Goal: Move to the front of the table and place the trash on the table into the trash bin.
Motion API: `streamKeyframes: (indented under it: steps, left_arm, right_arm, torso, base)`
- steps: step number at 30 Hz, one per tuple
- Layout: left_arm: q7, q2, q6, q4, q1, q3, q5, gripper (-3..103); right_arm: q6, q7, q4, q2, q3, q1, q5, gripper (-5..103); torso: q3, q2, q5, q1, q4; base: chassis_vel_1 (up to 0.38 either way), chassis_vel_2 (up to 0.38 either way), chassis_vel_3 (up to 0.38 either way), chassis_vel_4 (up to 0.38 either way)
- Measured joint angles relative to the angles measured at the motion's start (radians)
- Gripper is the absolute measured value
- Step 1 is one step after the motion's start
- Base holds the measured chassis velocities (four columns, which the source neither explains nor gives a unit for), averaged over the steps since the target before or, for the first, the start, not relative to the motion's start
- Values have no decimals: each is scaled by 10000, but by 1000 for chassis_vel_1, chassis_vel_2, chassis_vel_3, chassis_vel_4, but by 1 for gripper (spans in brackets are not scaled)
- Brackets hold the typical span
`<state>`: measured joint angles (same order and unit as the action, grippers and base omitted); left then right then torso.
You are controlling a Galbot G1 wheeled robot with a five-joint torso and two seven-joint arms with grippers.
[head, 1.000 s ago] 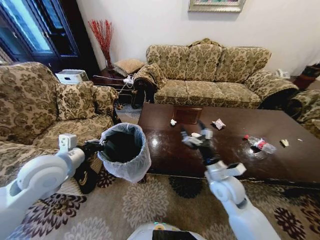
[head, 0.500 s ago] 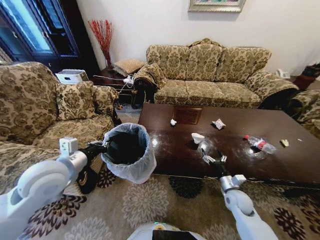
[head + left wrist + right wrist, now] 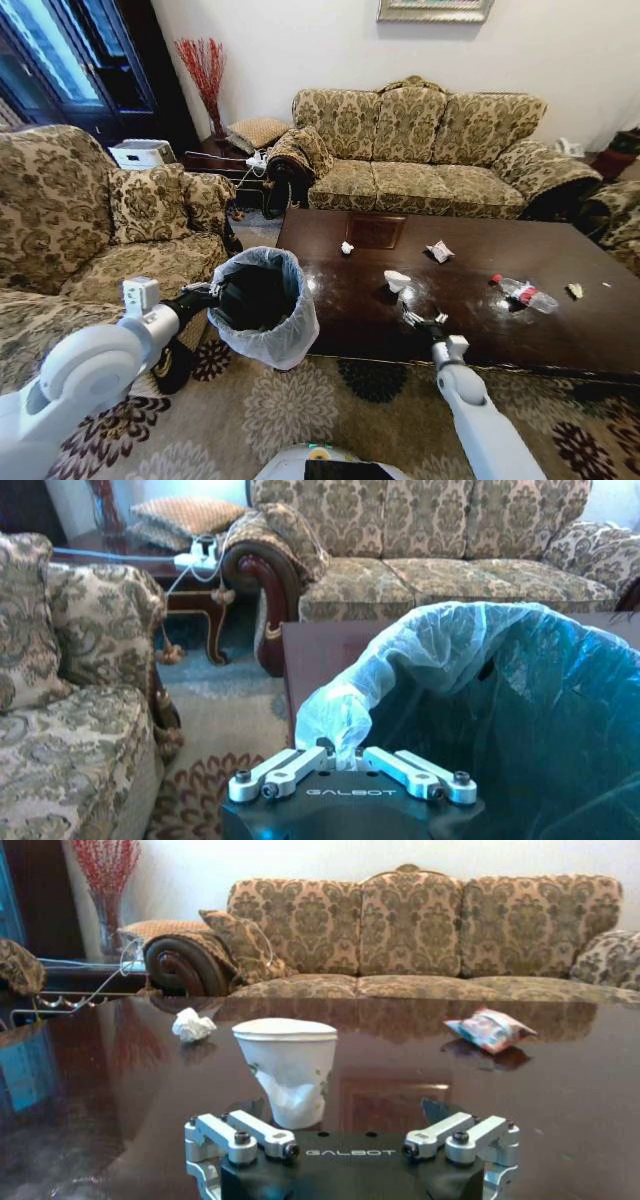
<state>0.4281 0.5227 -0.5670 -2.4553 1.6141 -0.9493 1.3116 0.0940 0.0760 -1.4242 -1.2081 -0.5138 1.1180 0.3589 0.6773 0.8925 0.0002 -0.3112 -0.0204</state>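
Right gripper (image 3: 352,1140) sits low at the table's (image 3: 560,330) near edge, jaws spread and empty, just short of a dented white cup (image 3: 287,1067). That cup looks light and thin-walled, likely to crumple, so mid-body seems the safest hold. Left gripper (image 3: 350,769) is pinched on the trash bin's (image 3: 262,305) bag rim, off the table's left end. Glossy wood looks slick; sofas crowd round.
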Motion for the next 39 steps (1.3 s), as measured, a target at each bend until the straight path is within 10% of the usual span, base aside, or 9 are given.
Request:
streamKeyframes:
  steps: [30,39]
  left_arm:
    - [-84,-78,-15,-84,50,209,-194,1]
    - [-65,-105,41,-6,51,260,-211,1]
  right_arm:
    - [392,-391,3279,-1468,1044,-2831,-1052,103]
    - [627,-300,3511,-1529,1013,-2926,-1099,76]
  torso:
    - [-1,0,-3,1,1]
    - [-2,0,-4,1,1]
  base:
    - [0,0,0,0]
    - [0,0,0,0]
